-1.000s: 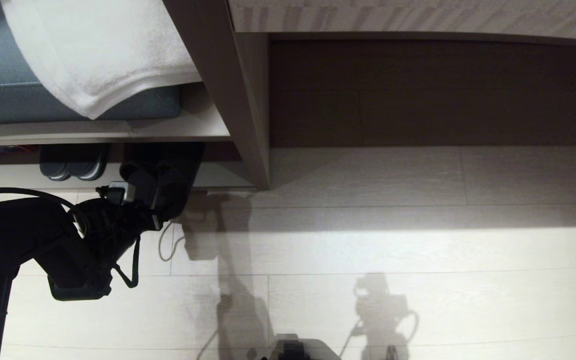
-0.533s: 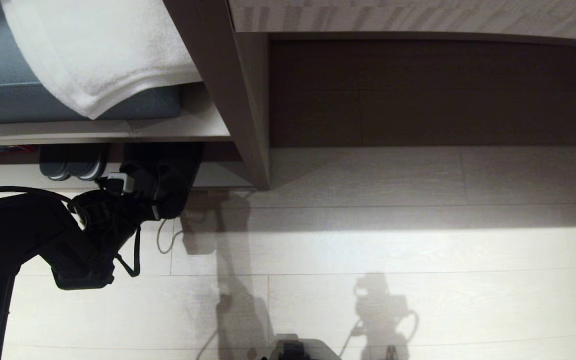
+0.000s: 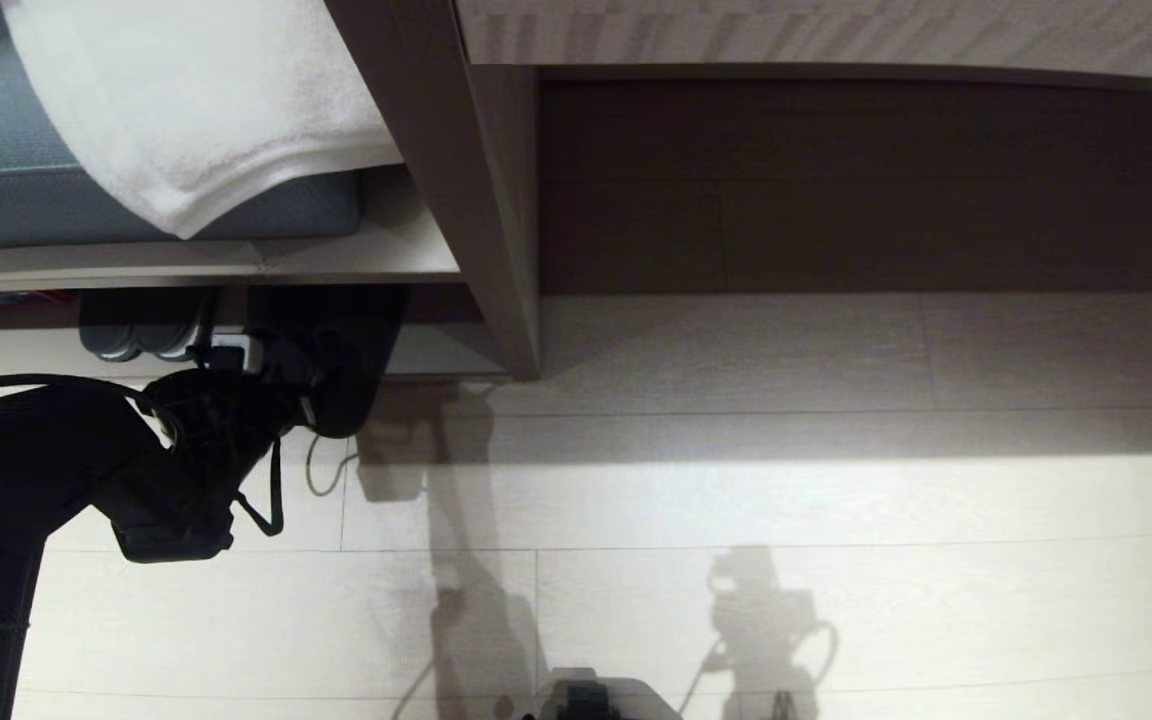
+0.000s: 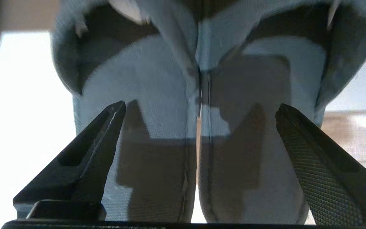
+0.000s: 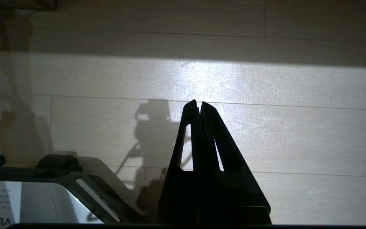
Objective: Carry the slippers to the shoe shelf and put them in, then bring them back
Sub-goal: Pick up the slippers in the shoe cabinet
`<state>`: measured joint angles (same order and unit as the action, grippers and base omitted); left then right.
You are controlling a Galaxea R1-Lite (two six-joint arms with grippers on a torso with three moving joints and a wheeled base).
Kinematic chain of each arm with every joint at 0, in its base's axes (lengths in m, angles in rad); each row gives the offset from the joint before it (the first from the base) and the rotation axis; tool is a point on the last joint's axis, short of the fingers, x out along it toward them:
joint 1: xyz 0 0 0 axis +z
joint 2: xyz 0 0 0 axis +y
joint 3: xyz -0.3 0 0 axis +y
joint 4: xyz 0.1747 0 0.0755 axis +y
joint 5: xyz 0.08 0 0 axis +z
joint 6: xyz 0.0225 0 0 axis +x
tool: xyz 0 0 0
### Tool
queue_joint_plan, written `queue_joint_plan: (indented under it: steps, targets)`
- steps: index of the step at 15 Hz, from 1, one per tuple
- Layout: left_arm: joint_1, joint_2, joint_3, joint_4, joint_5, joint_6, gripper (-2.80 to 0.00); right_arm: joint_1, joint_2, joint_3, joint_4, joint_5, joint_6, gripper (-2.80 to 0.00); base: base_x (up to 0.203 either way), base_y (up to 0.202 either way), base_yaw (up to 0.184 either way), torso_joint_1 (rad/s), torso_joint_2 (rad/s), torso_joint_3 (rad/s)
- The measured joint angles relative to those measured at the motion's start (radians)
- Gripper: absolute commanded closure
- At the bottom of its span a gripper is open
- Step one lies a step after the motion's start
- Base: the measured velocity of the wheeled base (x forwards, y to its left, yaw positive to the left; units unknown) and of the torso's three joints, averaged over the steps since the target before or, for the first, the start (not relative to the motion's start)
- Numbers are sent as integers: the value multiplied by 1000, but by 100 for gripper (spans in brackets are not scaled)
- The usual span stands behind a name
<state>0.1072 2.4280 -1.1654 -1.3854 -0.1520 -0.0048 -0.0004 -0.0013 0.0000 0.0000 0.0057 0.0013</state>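
Left hand (image 4: 199, 111) spread wide, gripping nothing, straddling the slippers (image 4: 199, 152) dead ahead; pair side by side, heels toward it, toes into the shoe shelf (image 3: 436, 350), long axis along the reach. Right hand (image 5: 199, 105) shut, parked above the floor (image 5: 297, 127).

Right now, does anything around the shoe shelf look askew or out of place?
Nothing stands out. The slippers lie side by side, heels overhanging the shoe shelf edge, between the open left claw fingers.

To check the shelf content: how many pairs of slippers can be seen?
2. The black slippers lie at the shoe shelf opening before the left gripper; the grey-rimmed pair sits beside them. Others may be hidden.
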Motion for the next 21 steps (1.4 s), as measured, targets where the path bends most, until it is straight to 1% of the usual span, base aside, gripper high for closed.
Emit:
queue_joint_plan:
  steps: [12,17,21]
  targets:
    - [-10,58,-161,28,0,8,-280,-1,0,0,0,0,0,0,0,0,0,0,0,0]
    - [-11,79,-204,38,1,15,-280,-1,0,0,0,0,1,0,0,0,0,0,0,0]
    - [-11,89,-258,74,1,14,-280,-1,0,0,0,0,1,0,0,0,0,0,0,0]
